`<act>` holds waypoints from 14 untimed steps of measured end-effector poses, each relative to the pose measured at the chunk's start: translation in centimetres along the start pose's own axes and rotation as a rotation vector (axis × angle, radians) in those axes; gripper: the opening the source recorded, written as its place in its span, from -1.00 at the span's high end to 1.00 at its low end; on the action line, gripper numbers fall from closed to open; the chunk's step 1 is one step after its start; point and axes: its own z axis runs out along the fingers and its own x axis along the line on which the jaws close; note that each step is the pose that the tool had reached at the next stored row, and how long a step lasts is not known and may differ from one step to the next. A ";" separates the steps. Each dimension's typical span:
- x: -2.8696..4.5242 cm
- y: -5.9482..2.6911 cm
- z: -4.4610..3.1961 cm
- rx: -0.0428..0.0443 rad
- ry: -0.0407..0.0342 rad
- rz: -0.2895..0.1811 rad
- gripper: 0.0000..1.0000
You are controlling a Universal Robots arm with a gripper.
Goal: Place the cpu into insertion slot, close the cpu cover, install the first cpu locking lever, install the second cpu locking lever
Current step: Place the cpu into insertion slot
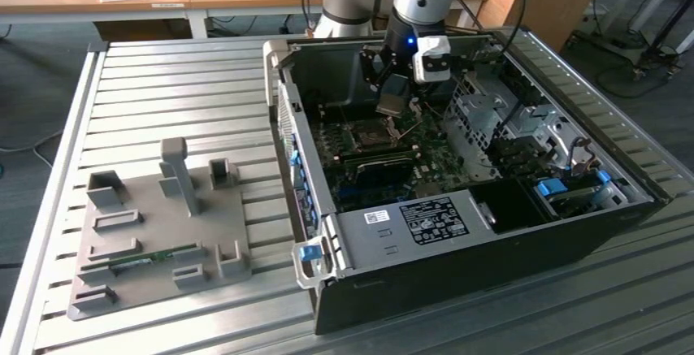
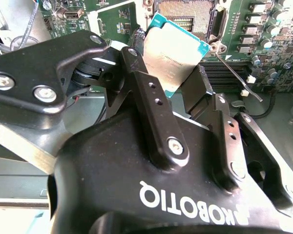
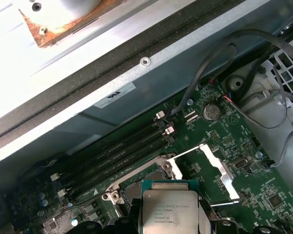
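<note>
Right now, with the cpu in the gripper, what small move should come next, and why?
Probably ease the cpu down toward the insertion slot: the gripper holds it by its edges just above the bare slot, and the cpu cover stands swung open, out of the way.

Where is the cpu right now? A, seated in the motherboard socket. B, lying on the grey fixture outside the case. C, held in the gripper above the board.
C: in the second wrist view the cpu is clamped in the gripper, with the socket bare beyond it.
</note>
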 end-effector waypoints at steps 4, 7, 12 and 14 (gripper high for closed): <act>0.00 0.00 0.00 -0.0001 -0.0002 0.002 -0.07; 0.00 0.00 0.00 -0.0001 -0.0002 0.003 -0.07; 0.00 0.00 0.00 -0.0001 -0.0003 0.004 -0.07; 0.00 0.00 0.00 -0.0001 -0.0004 0.004 -0.07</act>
